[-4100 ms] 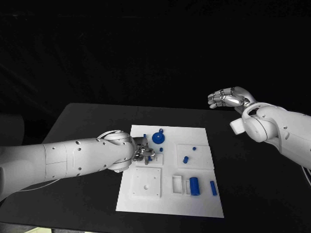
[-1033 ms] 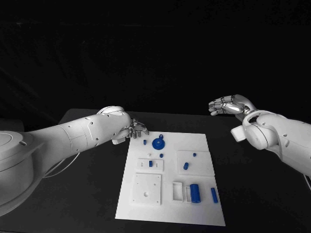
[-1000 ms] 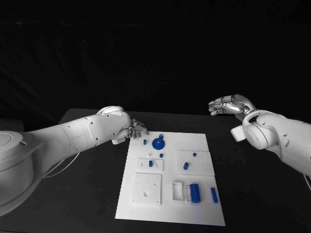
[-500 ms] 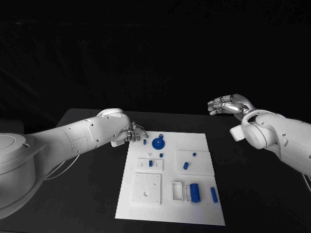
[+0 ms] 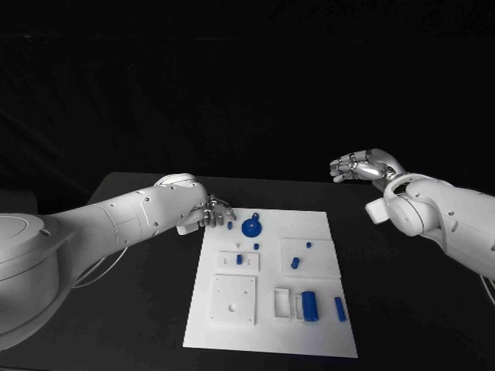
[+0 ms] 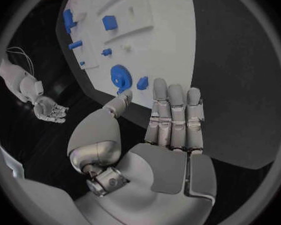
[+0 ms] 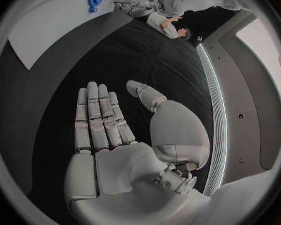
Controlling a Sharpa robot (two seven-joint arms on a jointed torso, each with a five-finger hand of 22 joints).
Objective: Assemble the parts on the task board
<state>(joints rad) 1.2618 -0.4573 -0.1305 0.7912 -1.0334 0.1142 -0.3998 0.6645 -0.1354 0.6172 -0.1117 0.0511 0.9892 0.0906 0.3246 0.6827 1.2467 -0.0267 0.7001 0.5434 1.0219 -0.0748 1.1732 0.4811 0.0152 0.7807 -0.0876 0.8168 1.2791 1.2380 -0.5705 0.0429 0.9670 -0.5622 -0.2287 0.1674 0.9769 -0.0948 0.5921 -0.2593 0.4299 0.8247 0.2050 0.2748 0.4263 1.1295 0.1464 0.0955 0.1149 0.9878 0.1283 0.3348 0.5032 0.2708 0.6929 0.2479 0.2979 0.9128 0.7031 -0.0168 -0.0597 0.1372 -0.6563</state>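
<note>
No writing is readable on your task board (image 5: pixel 272 309). Your left hand (image 6: pixel 159 135) and right hand (image 7: pixel 109 135) both hold nothing, fingers straight and slightly apart.

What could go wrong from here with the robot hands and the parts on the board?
The left robot hand rests part open by the task board's far corner, close to the round blue part; reaching in, it could knock that. The small blue pieces lie loose and could scatter. The right robot hand is far off the board.
</note>
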